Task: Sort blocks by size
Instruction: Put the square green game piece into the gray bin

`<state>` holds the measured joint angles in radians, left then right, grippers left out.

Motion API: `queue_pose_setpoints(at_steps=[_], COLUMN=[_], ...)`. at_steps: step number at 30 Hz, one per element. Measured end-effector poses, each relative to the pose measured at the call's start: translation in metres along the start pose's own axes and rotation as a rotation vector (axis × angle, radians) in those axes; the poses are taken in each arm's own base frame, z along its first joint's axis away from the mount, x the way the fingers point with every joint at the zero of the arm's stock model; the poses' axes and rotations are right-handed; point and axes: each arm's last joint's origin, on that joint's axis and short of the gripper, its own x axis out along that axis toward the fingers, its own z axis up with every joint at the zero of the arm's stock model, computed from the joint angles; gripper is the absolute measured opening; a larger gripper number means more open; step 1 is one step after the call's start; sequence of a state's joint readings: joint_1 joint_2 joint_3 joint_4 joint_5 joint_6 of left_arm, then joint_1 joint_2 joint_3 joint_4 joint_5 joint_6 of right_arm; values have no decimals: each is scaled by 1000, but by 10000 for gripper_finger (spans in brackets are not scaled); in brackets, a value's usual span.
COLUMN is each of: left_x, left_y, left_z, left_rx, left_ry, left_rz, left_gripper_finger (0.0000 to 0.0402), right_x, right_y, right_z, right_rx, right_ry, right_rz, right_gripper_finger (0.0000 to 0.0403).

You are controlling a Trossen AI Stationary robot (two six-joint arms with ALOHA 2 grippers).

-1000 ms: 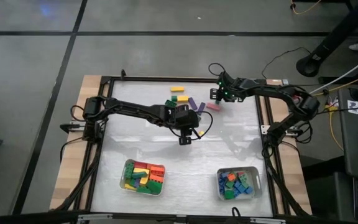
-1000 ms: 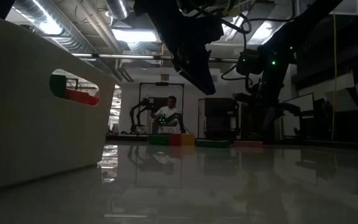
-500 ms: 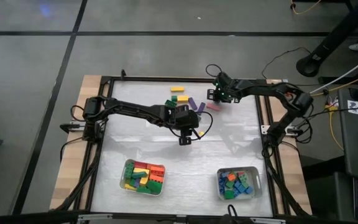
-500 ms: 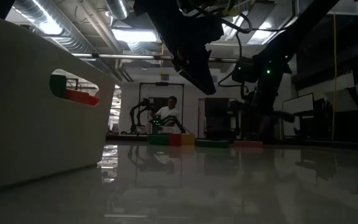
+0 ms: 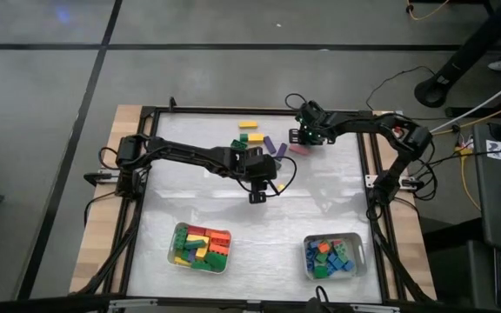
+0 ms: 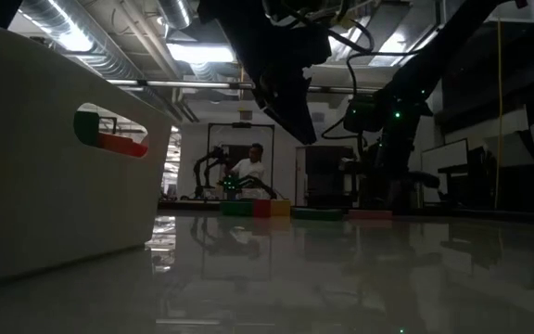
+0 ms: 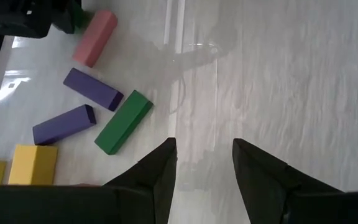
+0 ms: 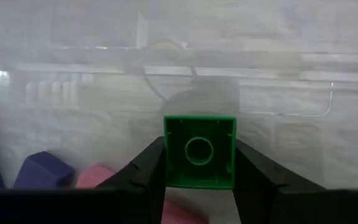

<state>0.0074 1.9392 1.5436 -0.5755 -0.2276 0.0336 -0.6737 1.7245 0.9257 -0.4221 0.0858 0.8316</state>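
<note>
Right wrist: green block (image 8: 199, 152) between end effector (image 8: 199, 180) fingers.

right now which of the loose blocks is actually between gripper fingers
The small green square block, underside facing the right wrist camera, sits between the fingers of the right gripper. The pink block and other loose blocks lie flat on the table, untouched.

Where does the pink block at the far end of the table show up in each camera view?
High view: pink block lies on the far part of the table, just under the right gripper.
Low view: a thin pink strip on the far table edge.
Left wrist view: beside the purple blocks.
Right wrist view: low, partly hidden behind the fingers.
Shared landmark: the purple block next to it.
</note>
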Motion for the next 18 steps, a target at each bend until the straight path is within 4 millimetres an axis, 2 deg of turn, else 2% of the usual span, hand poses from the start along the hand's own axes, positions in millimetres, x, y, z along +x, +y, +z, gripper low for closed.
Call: queue_pose_setpoints(at_steps=[8, 14, 18], left_x=[1, 5, 8], left_y=[8, 31, 50], left_z=[-8, -14, -17], left_rx=[-1, -33, 17], left_ry=[78, 133, 155], left_rz=[9, 36, 53], left_gripper_finger=[143, 143, 143], right_x=[-7, -34, -53], right_y=[1, 5, 8], right_z=[-2, -8, -10], right_rx=[-146, -274, -324], right_ry=[78, 247, 331], right_rz=[92, 379, 582], right_gripper_finger=[138, 147, 145])
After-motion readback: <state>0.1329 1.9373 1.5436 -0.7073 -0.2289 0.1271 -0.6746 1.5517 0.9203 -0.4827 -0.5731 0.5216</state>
